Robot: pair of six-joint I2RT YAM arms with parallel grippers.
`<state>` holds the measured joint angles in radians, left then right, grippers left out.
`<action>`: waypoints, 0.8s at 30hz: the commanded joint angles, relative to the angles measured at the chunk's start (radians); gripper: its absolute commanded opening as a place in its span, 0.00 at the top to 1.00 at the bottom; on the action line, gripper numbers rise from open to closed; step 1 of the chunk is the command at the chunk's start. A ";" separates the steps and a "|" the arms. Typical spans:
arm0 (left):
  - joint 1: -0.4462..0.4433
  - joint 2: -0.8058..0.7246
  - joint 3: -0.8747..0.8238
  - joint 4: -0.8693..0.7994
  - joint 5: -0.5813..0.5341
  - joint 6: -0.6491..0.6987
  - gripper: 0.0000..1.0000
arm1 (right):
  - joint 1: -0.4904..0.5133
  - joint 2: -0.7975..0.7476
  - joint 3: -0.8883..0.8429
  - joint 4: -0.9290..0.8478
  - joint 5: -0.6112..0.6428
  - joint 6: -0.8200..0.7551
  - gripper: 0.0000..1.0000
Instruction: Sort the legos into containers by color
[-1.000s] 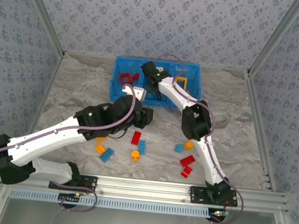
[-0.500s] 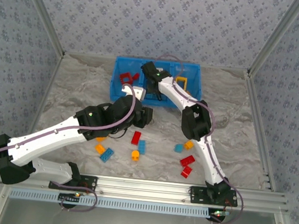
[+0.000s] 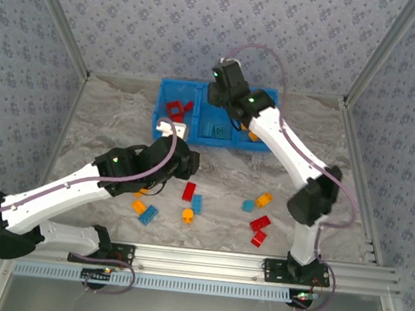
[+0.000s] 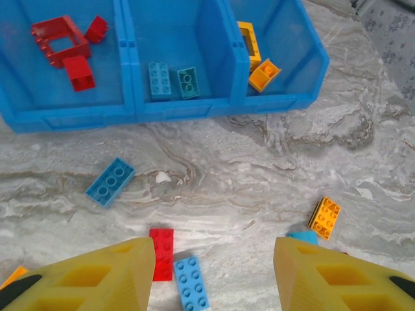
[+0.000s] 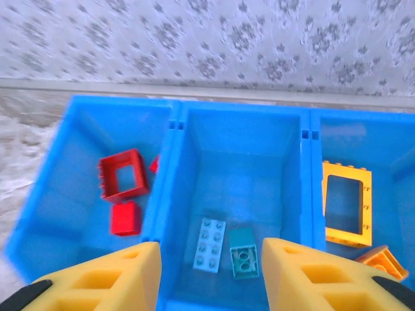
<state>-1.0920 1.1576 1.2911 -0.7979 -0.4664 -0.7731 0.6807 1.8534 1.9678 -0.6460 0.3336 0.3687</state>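
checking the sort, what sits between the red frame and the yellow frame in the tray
In the right wrist view, the middle compartment, holding a light blue brick and a teal brick.

Bright, even overhead light casts faint, soft shadows on the table (image 3: 108, 115). The right wrist view is slightly blurred, most on the table top at the left edge; the left wrist view is crisp.

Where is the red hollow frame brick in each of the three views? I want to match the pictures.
Top external: red frame in the tray's left compartment, above centre-left.
Left wrist: red frame in the top left corner.
Right wrist: red frame left of centre.
Shared landmark: light blue brick in the middle compartment.
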 commanded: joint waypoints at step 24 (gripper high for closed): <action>0.113 -0.105 -0.270 -0.192 0.154 -0.185 0.44 | 0.580 -0.962 -0.990 0.084 -0.162 -0.017 0.49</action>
<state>-0.9855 1.0363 1.0454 -1.0100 -0.3676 -0.9375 1.2095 0.9108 1.0073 -0.5068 0.1146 0.3134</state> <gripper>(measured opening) 0.555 0.505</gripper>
